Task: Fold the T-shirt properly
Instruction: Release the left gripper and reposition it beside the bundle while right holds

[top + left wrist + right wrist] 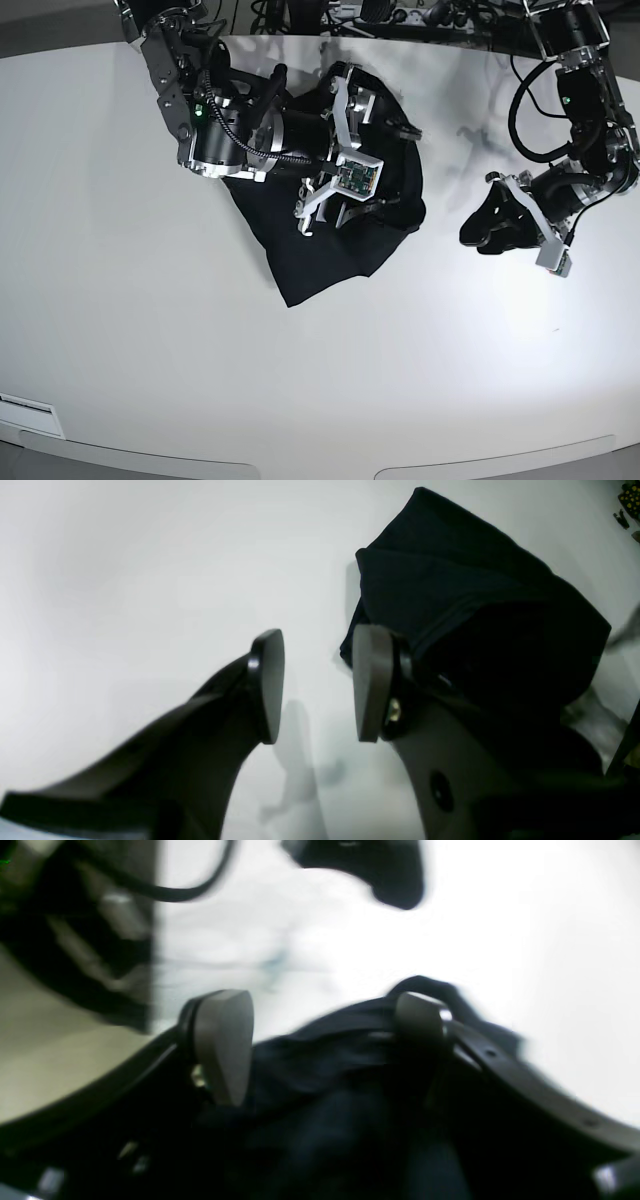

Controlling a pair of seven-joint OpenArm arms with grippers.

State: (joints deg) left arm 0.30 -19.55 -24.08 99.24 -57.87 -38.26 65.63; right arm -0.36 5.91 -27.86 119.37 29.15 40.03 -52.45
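White table [150, 330]: fills the base view, bare across its lower half. Black T-shirt [320, 262]: bunched heap at upper centre of the base view, long axis running from a pointed corner at lower left up toward upper right, its upper part hidden under the right arm, sleeves and collar impossible to make out. Right gripper [320, 1050]: jaws spread wide over the cloth, blurred in its wrist view; left gripper [317, 685]: jaws apart, empty, just beside the shirt's edge.
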